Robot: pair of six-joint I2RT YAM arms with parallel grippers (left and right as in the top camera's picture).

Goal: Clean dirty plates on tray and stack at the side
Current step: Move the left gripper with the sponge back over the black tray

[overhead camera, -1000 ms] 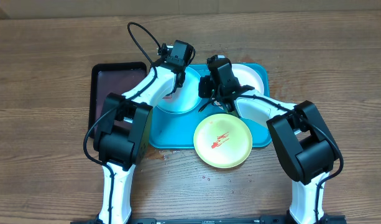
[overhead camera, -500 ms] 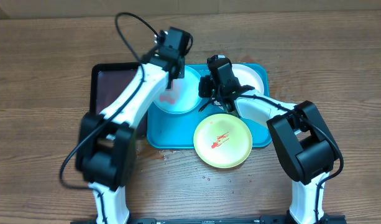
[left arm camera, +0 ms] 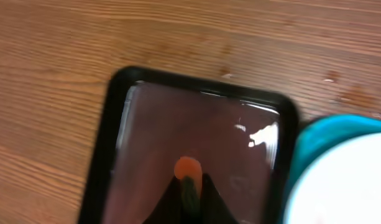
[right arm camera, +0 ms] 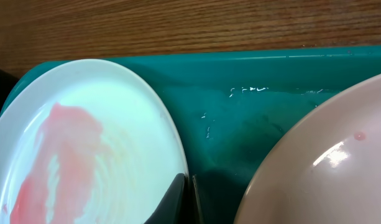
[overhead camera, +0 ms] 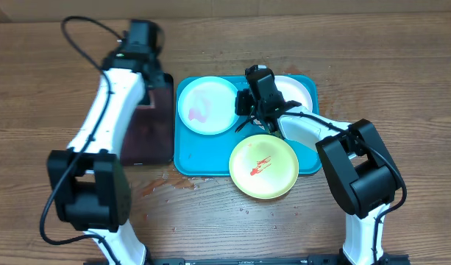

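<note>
- Sitting at the far left of the turquoise tray, the light blue plate carries a pale pink smear spread thin over its middle. It looks partly wiped at most, not clean.
- The white plate lies in the tray's far right corner, half hidden under the right arm. The right wrist view shows a small red dot on it.
- The pale green plate rests across the tray's near rim, overhanging onto the bench, with bright red sauce untouched at its centre.
- The right end effector has its fingers pressed together and pinches the light blue plate's rim. It points down at the right side of that rim.
- The left end effector is also pressed together and hangs over the black tray, which lies just left of the turquoise one. An orange-red spot sits at its tips; I cannot tell whether it is something pinched or a mark on the tray.
- Wet marks dot the bench near the tray's front left corner.
- Progress, as I judge it, is early. All three plates show sauce, none is stacked at the side, and wiping and stacking remain for each.
</note>
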